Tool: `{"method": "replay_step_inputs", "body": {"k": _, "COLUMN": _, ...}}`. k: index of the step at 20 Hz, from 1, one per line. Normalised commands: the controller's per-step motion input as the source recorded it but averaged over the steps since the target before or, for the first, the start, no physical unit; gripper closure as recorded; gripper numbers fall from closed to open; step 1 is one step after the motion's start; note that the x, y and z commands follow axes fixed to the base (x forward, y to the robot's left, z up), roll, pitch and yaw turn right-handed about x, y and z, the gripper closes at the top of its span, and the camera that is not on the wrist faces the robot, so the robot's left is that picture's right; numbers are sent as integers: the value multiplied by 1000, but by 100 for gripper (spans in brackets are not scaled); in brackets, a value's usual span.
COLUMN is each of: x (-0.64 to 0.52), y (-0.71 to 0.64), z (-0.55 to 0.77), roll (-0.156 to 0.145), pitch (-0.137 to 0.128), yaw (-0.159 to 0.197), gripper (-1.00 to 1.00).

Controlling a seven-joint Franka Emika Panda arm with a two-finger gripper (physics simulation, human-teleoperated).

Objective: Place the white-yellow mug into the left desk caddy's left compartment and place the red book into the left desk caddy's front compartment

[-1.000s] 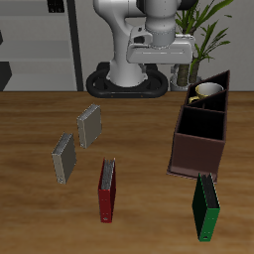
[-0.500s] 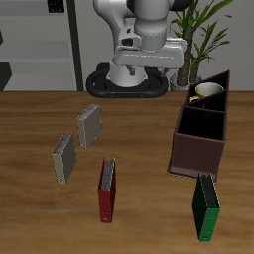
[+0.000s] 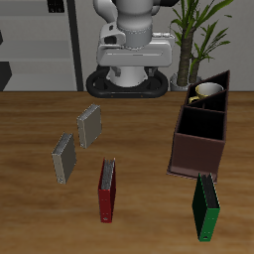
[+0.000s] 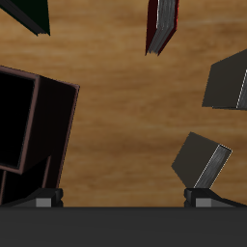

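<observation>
The white-yellow mug (image 3: 206,92) sits inside the farthest end section of the left desk caddy (image 3: 201,139), a dark-brown divided box also seen in the wrist view (image 4: 39,116). The red book (image 3: 106,189) lies on the table near the front edge, apart from the caddy, and appears in the wrist view (image 4: 161,23). My gripper (image 3: 134,58) hangs high over the back of the table, far from both. In the wrist view the gripper (image 4: 127,198) is open, its fingertips (image 4: 43,199) wide apart with nothing between them.
A green book (image 3: 204,206) stands just in front of the caddy's near end. Two grey books (image 3: 90,125) (image 3: 63,157) rest behind the red book. A potted plant (image 3: 203,30) stands behind the caddy.
The gripper has swung sideways above the table's back, away from over the caddy and toward the middle. The mug, books and caddy have not moved.
</observation>
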Motion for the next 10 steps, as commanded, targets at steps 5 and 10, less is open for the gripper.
{"method": "replay_step_inputs", "body": {"k": 5, "x": 605, "y": -281, "z": 245, "roll": -33, "pitch": -23, "yaw": -14, "gripper": -100}}
{"method": "replay_step_inputs", "body": {"k": 10, "x": 480, "y": -176, "z": 18, "roll": -11, "pitch": -10, "yaw": -5, "gripper": -100}}
